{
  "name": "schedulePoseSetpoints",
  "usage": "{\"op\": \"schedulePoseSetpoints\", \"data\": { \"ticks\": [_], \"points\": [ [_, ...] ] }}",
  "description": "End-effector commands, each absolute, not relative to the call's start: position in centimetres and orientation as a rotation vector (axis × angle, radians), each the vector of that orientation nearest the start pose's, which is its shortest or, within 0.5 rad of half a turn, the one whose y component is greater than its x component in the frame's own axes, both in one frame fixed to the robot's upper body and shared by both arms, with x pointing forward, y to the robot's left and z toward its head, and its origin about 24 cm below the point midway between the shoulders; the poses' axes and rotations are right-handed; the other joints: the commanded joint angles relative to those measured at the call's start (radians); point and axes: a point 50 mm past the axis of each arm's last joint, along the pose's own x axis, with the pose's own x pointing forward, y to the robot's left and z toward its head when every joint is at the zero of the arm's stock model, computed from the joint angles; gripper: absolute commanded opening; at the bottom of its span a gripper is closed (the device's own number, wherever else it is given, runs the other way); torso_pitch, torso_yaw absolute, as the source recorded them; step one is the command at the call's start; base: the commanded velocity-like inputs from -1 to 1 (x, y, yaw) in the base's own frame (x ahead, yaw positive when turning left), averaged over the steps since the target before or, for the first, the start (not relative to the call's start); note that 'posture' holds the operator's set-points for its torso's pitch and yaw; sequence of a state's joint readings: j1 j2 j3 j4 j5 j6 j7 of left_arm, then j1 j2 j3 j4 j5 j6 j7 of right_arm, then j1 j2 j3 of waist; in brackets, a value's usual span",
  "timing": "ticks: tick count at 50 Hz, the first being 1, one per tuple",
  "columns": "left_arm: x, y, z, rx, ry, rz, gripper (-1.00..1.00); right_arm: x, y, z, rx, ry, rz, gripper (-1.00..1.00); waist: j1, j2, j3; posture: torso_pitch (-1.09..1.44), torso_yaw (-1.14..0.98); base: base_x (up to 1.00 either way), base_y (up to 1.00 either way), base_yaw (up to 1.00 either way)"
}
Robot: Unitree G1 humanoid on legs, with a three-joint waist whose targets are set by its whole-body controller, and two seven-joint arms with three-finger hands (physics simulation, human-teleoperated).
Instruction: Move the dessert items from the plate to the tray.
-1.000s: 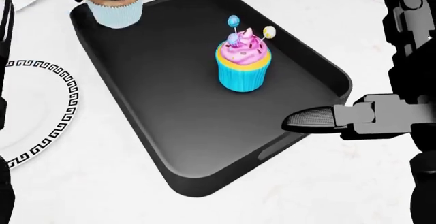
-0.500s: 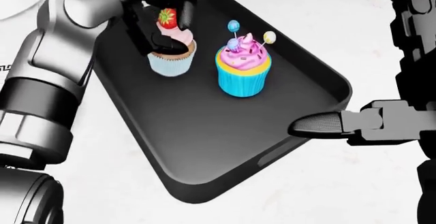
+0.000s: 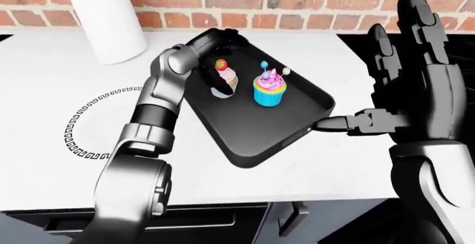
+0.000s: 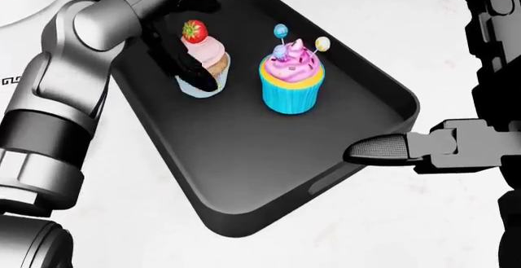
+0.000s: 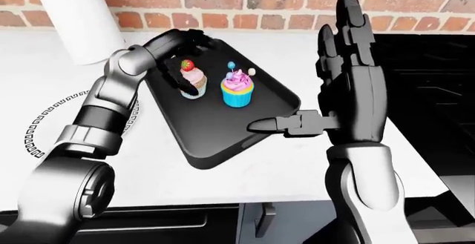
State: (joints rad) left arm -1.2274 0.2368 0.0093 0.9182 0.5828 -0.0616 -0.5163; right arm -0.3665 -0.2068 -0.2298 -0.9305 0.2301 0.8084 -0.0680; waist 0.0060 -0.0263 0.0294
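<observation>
The head view looks steeply down and close, so the black tray (image 4: 269,158) fills most of its frame. The two eye views sit farther back and face forward (brick wall (image 3: 282,2) along the top edge), taking in the white counter (image 5: 245,177) too. All three share the tray; the right-eye view shows it shifted leftward.

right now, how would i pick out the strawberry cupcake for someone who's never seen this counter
Find the black rectangular tray lying on the white counter below the brick wall. Two cupcakes stand on it side by side; in the head view, take the one on the left, with the left hand around it. It is the pink-frosted cupcake with a red strawberry on top, unlike the blue-cased cupcake with candy sticks.
</observation>
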Motion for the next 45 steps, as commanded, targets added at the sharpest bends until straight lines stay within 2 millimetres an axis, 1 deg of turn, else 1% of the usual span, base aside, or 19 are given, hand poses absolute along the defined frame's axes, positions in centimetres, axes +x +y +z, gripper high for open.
{"op": "schedulePoseSetpoints", "data": {
  "ticks": [1, 5, 9, 14, 17, 19, 21, 22, 23, 25, 26, 30, 31, 34, 35, 38, 40, 42, 45],
  "points": [
    [41.4, 10.5, 27.0, 0.912, -0.261, -0.453, 1.0, 21.3, -17.3, 26.1, -0.048, -0.568, -0.016, 1.0, 0.001, -0.001, -0.027, 0.0, 0.0, 0.0, 0.0, 0.0],
    [41.4, 10.7, 27.5, 0.912, -0.266, -0.449, 1.0, 21.4, -17.3, 26.2, -0.049, -0.569, -0.017, 1.0, 0.0, -0.001, -0.026, 0.0, 0.0, 0.0, 0.0, 0.0],
    [41.2, 11.1, 28.8, 0.917, -0.287, -0.428, 1.0, 21.5, -17.2, 26.3, -0.049, -0.569, -0.013, 1.0, 0.0, -0.001, -0.025, 0.0, 0.0, 0.0, 0.0, 0.0],
    [40.6, 12.2, 31.4, 0.908, -0.332, -0.359, 1.0, 21.4, -17.2, 26.3, -0.054, -0.568, -0.016, 1.0, 0.0, 0.0, -0.023, 0.0, 0.0, 0.0, 0.0, 0.0],
    [39.8, 13.3, 32.9, 0.888, -0.365, -0.307, 1.0, 21.3, -17.3, 26.4, -0.057, -0.569, -0.022, 1.0, -0.001, 0.001, -0.021, 0.0, 0.0, 0.0, 0.0, 0.0],
    [38.6, 14.0, 33.2, 0.863, -0.373, -0.296, 1.0, 21.2, -17.5, 26.4, -0.058, -0.569, -0.029, 1.0, -0.002, 0.003, -0.02, 0.0, 0.0, 0.0, 0.0, 0.0],
    [36.7, 15.4, 33.1, 0.848, -0.389, -0.251, 1.0, 21.0, -17.6, 26.4, -0.063, -0.57, -0.037, 1.0, -0.003, 0.006, -0.017, 0.0, 0.0, 0.0, 0.0, 0.0],
    [36.2, 15.7, 33.3, 0.838, -0.393, -0.227, 1.0, 21.0, -17.6, 26.4, -0.064, -0.57, -0.037, 1.0, -0.004, 0.009, -0.016, 0.0, 0.0, 0.0, 0.0, 0.0],
    [35.3, 16.3, 33.5, 0.829, -0.401, -0.212, 1.0, 21.1, -17.8, 26.6, -0.078, -0.567, -0.047, 1.0, -0.006, 0.01, -0.014, 0.0, 0.0, 0.0, 0.0, 0.0],
    [33.6, 17.4, 33.6, 0.804, -0.42, -0.186, 1.0, 20.9, -18.1, 27.1, -0.093, -0.57, -0.067, 1.0, -0.006, 0.012, -0.014, 0.0, 0.0, 0.0, 0.0, 0.0],
    [33.0, 17.8, 33.9, 0.789, -0.435, -0.155, 1.0, 20.9, -18.3, 27.3, -0.092, -0.569, -0.069, 1.0, -0.006, 0.013, -0.013, 0.0, 0.0, 0.0, 0.0, 0.0],
    [29.8, 19.8, 33.2, 0.767, -0.43, -0.122, 1.0, 20.6, -19.0, 28.1, -0.116, -0.573, -0.104, 1.0, -0.006, 0.015, -0.008, 0.0, 0.0, 0.0, 0.0, 0.0],
    [29.0, 20.6, 33.1, 0.77, -0.429, -0.098, 1.0, 20.5, -19.1, 28.4, -0.119, -0.575, -0.109, 1.0, -0.005, 0.015, -0.006, 0.0, 0.0, 0.0, 0.0, 0.0],
    [27.0, 22.1, 33.3, 0.752, -0.429, -0.056, 1.0, 20.5, -19.3, 29.2, -0.137, -0.58, -0.121, 1.0, -0.005, 0.016, -0.003, 0.0, 0.0, 0.0, 0.0, 0.0],
    [26.7, 22.4, 33.3, 0.756, -0.426, -0.045, 1.0, 20.4, -19.4, 29.3, -0.139, -0.581, -0.121, 1.0, -0.004, 0.017, -0.003, 0.0, 0.0, 0.0, 0.0, 0.0],
    [24.6, 23.6, 33.6, 0.747, -0.432, -0.008, 1.0, 20.2, -19.6, 30.2, -0.161, -0.586, -0.133, 1.0, -0.004, 0.017, 0.0, 0.0, 0.0, 0.0, 0.0, 0.0],
    [24.1, 24.1, 33.7, 0.748, -0.428, 0.015, 1.0, 20.1, -19.7, 30.7, -0.167, -0.591, -0.133, 1.0, -0.003, 0.018, 0.003, 0.0, 0.0, 0.0, 0.0, 0.0],
    [23.1, 24.4, 34.1, 0.728, -0.439, 0.025, 1.0, 19.6, -20.2, 31.4, -0.173, -0.604, -0.153, 1.0, -0.001, 0.018, 0.006, 0.0, 0.0, 0.0, 0.0, 0.0],
    [22.4, 25.1, 34.0, 0.732, -0.435, 0.047, 1.0, 19.1, -20.7, 32.0, -0.188, -0.61, -0.172, 1.0, 0.002, 0.019, 0.012, 0.0, 0.0, 0.0, 0.0, 0.0]
  ]
}}
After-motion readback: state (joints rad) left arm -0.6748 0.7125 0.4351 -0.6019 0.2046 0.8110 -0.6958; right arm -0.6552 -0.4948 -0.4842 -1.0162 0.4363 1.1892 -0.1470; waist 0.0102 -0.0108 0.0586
